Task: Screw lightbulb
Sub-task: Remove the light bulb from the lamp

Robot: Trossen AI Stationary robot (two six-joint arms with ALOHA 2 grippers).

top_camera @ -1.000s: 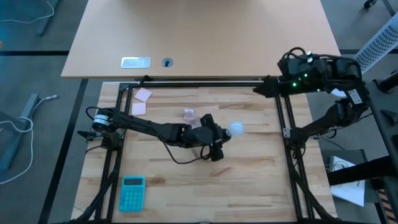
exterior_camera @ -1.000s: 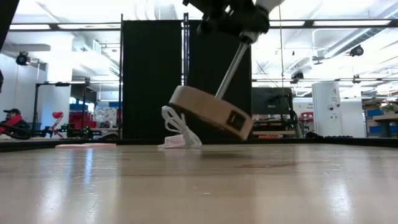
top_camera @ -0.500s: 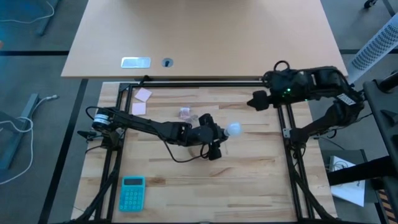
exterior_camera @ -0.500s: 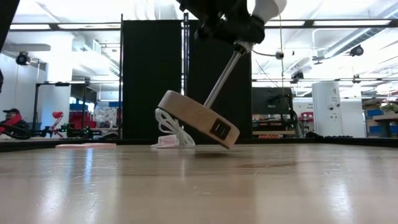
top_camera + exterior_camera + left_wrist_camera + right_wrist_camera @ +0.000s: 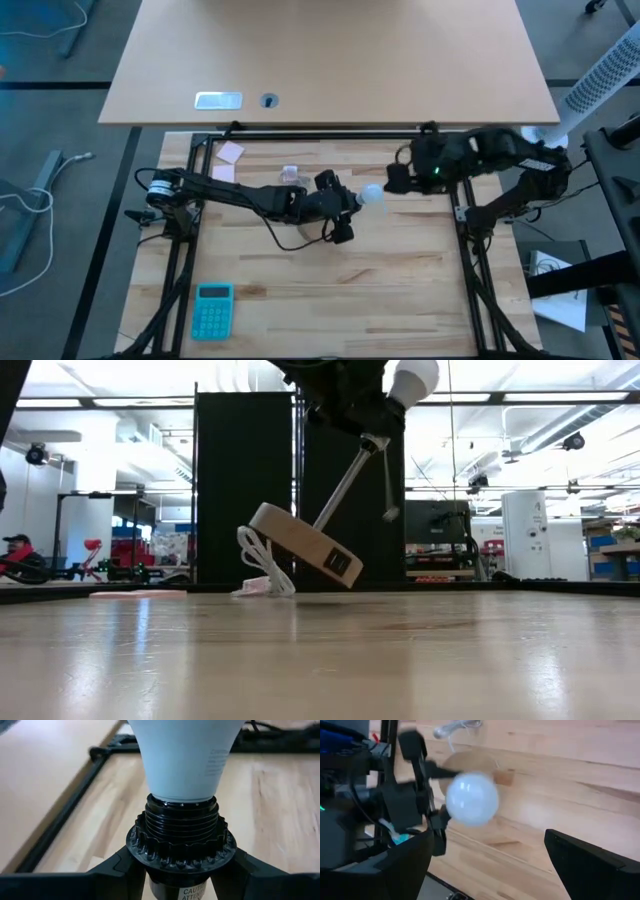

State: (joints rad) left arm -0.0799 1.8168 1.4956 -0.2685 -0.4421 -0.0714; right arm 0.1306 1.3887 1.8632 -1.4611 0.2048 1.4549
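Our left gripper [image 5: 338, 205] clamps the black socket [image 5: 181, 851] and holds the lamp base [image 5: 300, 546] tilted off the table [image 5: 400, 290], near its middle. The lightbulb [image 5: 372, 195] sits in the socket, pointing right. Our right gripper [image 5: 398, 178] hangs just right of it, wide open and empty. We should centre on the bulb, close gently, then twist without cross-threading.
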